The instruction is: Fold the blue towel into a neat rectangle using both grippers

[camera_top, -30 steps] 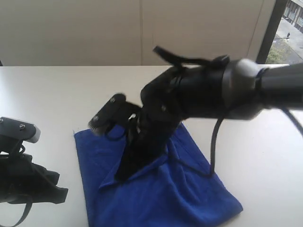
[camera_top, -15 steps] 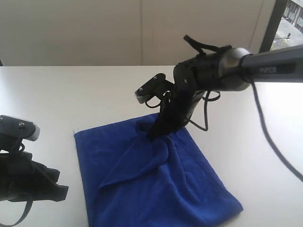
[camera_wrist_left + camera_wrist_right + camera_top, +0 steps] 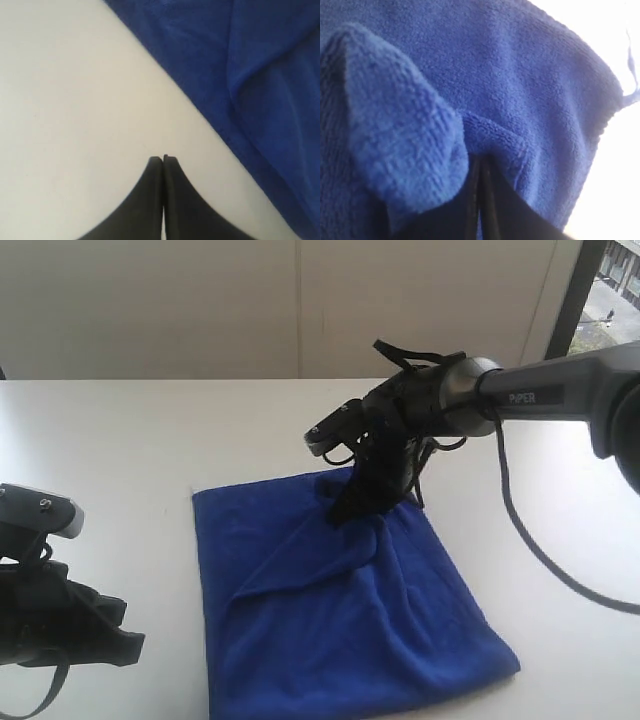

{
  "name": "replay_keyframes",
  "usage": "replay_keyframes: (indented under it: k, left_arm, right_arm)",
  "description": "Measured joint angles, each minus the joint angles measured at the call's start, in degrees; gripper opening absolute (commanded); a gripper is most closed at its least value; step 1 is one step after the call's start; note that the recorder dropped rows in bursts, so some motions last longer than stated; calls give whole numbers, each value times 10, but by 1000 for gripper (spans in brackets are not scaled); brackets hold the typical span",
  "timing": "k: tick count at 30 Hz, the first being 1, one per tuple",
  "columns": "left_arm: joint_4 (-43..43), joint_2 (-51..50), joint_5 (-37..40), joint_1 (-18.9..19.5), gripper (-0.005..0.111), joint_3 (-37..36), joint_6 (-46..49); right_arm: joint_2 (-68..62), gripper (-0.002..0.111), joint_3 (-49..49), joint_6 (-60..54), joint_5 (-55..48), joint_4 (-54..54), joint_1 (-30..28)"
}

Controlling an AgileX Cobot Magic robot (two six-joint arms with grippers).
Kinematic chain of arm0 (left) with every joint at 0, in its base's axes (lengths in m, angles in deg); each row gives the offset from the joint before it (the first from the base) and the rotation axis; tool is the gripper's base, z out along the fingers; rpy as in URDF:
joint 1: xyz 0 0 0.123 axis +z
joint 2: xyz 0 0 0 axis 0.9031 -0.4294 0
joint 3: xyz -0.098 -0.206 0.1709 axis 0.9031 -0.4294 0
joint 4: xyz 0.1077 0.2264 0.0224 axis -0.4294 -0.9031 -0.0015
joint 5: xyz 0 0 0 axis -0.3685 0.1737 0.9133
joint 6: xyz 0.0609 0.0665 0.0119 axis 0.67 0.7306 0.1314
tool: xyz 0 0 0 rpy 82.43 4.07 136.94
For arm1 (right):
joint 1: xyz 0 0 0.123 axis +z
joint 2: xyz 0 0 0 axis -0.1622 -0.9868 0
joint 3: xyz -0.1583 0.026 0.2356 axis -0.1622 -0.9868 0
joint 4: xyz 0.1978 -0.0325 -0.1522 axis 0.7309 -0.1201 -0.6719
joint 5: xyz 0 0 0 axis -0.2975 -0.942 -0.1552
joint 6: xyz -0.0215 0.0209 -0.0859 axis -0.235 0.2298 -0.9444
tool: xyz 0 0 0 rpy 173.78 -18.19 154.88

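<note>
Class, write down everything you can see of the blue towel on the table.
The blue towel is a deep royal-blue, fuzzy cloth with a thin hemmed edge, lying on the white table. Roughly rectangular, it is not flat: a diagonal fold crosses it and the cloth bunches at its far edge in the exterior view, where the right gripper is shut and pushing on it. The left gripper, shut, sits over bare table beside one edge, not touching it.

The blue towel (image 3: 340,630) lies rumpled, partly folded, its far part pushed by the closed right gripper (image 3: 345,512); the left gripper (image 3: 163,159) hangs closed, empty, near left
</note>
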Motion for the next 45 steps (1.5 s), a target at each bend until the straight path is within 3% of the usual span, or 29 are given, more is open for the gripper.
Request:
replay_keyframes:
  k: [15, 24, 28, 30, 33, 35, 40, 45]
  left_arm:
    - [0, 0, 2, 0, 0, 0, 0]
    - [0, 0, 3, 0, 0, 0, 0]
    - [0, 0, 7, 0, 0, 0, 0]
    - [0, 0, 15, 0, 0, 0, 0]
    - [0, 0, 38, 0, 0, 0, 0]
    - [0, 0, 49, 0, 0, 0, 0]
    - [0, 0, 57, 0, 0, 0, -1]
    - [0, 0, 59, 0, 0, 0, -1]
  right_arm:
    - [5, 0, 1, 3, -62, -37, -38]
    - [100, 0, -5, -13, -88, -26, -39]
    - [157, 0, -8, -80, -108, 56, -39]
    - [202, 0, -40, -150, -114, 159, -41]
    - [254, 0, -156, -273, -93, 357, -25]
    - [261, 0, -226, -311, -53, 418, 17]
    - [231, 0, -310, -324, 70, 442, 122]
    - [183, 0, -317, -326, 99, 444, 136]
